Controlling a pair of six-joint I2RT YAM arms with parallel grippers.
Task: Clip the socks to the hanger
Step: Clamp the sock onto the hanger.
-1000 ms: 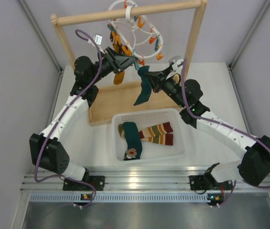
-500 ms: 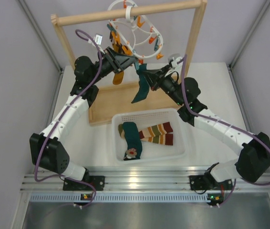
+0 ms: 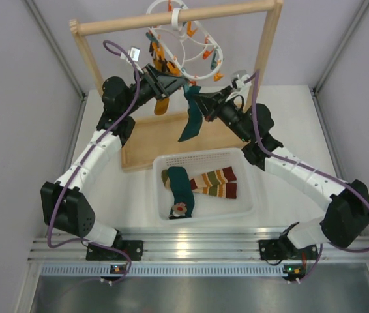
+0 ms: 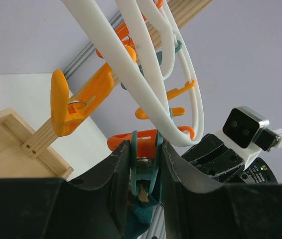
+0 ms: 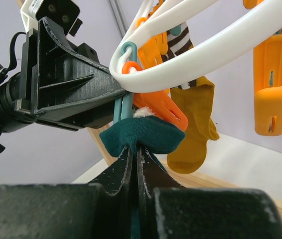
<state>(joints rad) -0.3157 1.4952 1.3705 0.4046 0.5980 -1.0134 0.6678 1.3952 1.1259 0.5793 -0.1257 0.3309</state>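
Pale grey walls (image 3: 15,98) enclose a white table (image 3: 131,194).

Plastic, knit and bare wood.
The hanger (image 5: 201,57) is smooth, shiny white plastic; its orange clip (image 5: 274,79) and teal clip (image 5: 123,109) are glossy plastic too. The teal sock (image 5: 138,134) is soft matt knit cloth. The left tool (image 4: 143,169) and right tool (image 5: 134,154) look like matt black plastic. The rail (image 3: 119,23) is pale bare wood.

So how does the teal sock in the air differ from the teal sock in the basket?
The raised teal sock hangs down, pinched in the right gripper by the hanger; the basket sock lies flat, ungripped, beside striped socks in the white basket. Both are dark teal.
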